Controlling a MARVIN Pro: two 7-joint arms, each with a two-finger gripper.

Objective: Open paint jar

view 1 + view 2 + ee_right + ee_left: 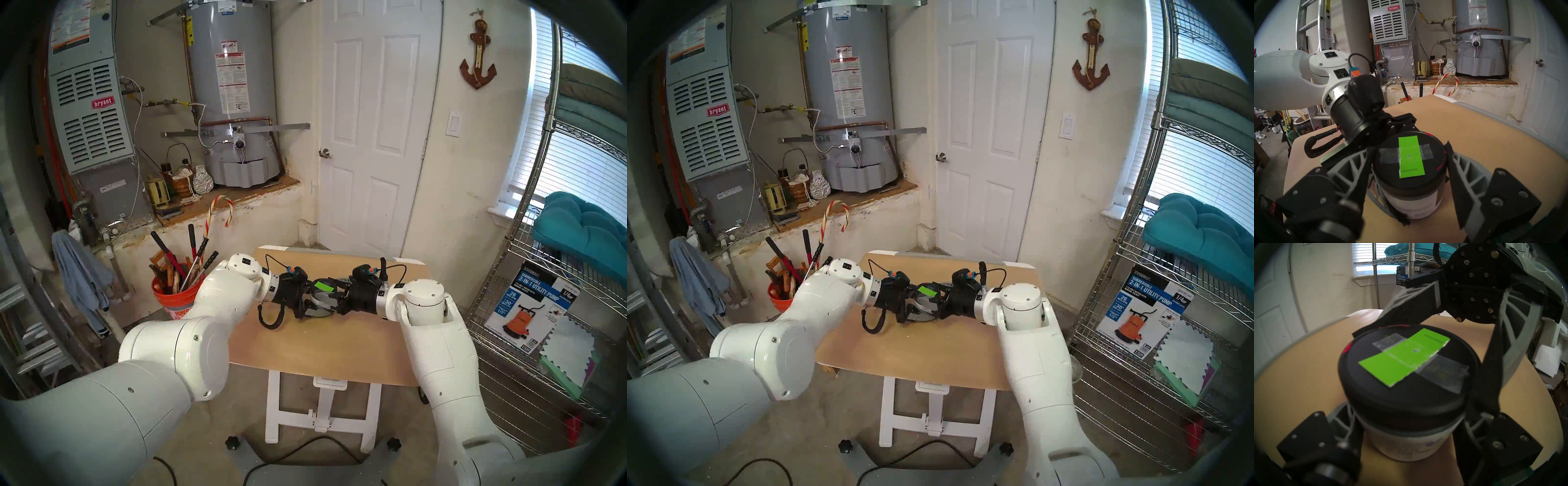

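On table (305, 346): one paint jar (320, 298), two grippers

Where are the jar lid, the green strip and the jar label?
jar lid (1373, 392): left wrist view, bare black top.
green strip (1411, 157): right wrist view, strip's middle.
jar label (1412, 205): right wrist view, white side wall.

Utility room with cream walls and a bare concrete floor (210, 431).
A white panelled door (376, 135) stands behind the table's (305, 346) far edge; water heater (234, 85) and furnace (88, 112) left, blinded window (583, 163) and wire shelving (529, 305) right.
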